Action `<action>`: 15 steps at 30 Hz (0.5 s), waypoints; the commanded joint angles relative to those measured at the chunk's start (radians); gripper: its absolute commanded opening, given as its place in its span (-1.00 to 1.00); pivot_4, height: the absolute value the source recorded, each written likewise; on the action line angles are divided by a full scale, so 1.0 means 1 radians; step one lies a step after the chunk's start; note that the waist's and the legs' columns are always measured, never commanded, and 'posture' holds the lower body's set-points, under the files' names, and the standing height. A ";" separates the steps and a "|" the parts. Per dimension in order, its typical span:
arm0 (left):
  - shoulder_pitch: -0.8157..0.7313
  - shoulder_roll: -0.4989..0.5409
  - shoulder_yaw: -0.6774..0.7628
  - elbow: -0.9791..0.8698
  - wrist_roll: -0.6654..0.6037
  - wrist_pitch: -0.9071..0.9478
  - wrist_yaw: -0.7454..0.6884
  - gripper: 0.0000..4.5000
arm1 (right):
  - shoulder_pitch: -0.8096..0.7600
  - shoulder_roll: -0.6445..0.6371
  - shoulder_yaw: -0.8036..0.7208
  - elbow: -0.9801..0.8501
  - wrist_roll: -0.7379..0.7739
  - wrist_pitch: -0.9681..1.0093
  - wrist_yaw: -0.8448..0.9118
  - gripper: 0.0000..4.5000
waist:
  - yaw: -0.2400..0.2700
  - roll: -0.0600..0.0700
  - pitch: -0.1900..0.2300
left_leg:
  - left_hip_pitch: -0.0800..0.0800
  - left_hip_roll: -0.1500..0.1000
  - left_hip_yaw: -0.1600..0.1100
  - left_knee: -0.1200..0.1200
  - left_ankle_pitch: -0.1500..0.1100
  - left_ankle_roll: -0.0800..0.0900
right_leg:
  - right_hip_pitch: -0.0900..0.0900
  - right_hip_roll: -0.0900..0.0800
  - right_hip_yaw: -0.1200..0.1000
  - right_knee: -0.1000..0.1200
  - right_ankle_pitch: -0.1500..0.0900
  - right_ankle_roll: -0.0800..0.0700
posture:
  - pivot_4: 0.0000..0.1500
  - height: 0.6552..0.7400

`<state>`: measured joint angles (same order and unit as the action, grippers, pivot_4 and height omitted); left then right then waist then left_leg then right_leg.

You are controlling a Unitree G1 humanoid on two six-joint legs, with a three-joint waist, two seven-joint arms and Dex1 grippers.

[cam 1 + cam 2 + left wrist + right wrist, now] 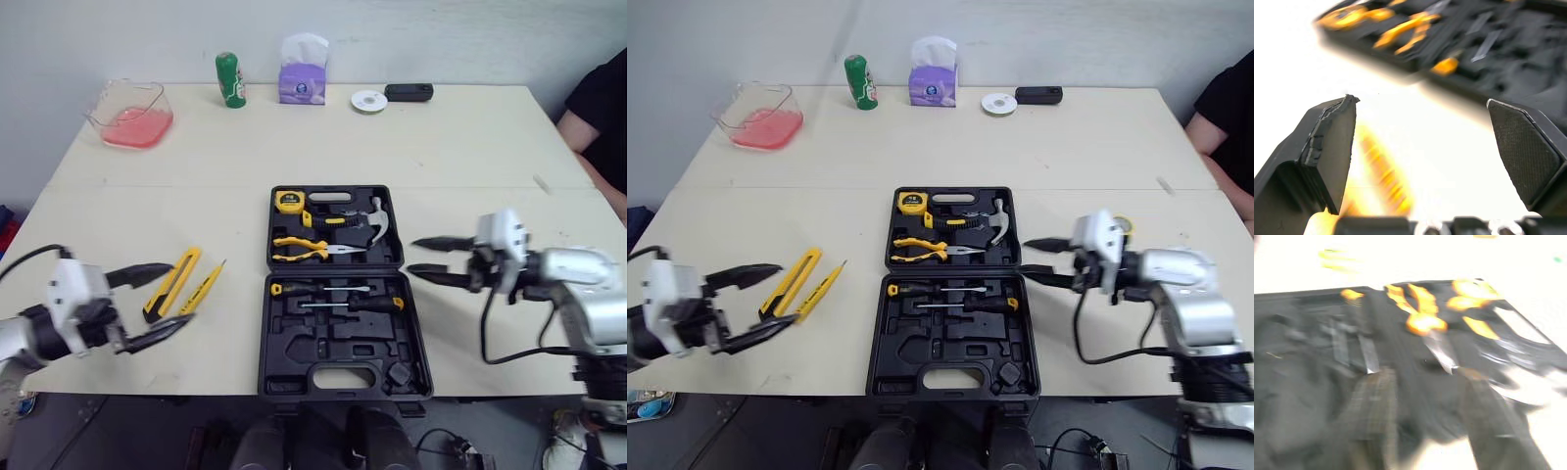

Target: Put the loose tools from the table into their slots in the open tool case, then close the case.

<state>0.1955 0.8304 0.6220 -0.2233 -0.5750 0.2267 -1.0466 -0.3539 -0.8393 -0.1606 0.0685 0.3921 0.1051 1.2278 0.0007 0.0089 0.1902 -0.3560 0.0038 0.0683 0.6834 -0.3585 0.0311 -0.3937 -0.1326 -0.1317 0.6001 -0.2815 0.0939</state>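
The black tool case [338, 294] lies open at the table's middle front. Its far half holds a tape measure [289, 202], pliers [309, 249] and a hammer [358, 221]; its near half holds two screwdrivers [338, 297]. Two loose yellow tools lie left of the case: a utility knife [172, 283] and a thinner yellow tool [203, 287]. My left gripper [157, 305] is open, its fingers either side of the knife's near end. My right gripper [424, 258] is open just right of the case, level with the hinge line. The left wrist view shows a yellow tool [1382, 172] between the pads.
Along the far edge stand a clear container with pink content [130, 115], a green can [230, 79], a purple tissue box [302, 78], a white disc [368, 101] and a black device [409, 92]. A person's arm [598, 108] is at the right edge.
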 commanded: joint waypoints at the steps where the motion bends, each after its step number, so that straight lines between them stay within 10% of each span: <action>1: 0.021 -0.001 0.134 0.063 0.021 -0.050 0.039 1.00 | 0.042 -0.056 -0.095 0.120 -0.049 -0.136 -0.016 0.99 | -0.001 0.000 0.000 | 0.000 0.000 0.000 0.000 0.000 0.000 | 0.000 0.000 0.000 0.000 0.000 0.000 | 1.00 1.00; 15: 0.122 -0.004 0.415 0.595 0.084 -0.260 0.144 1.00 | 0.081 -0.234 -0.273 0.841 -0.179 -0.595 -0.219 0.99 | -0.023 0.002 0.002 | 0.002 0.002 0.004 -0.001 -0.002 -0.001 | -0.002 -0.001 0.003 -0.003 0.000 -0.001 | 1.00 1.00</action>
<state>0.3113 0.8153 0.9965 0.3506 -0.4939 -0.0002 -0.9210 -0.2667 -1.0483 -0.4133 0.8751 0.2175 -0.4491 1.0261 -0.0227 0.0111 0.1921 -0.3538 0.0058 0.0722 0.6819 -0.3613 0.0299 -0.3953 -0.1335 -0.1283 0.5973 -0.2819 0.0932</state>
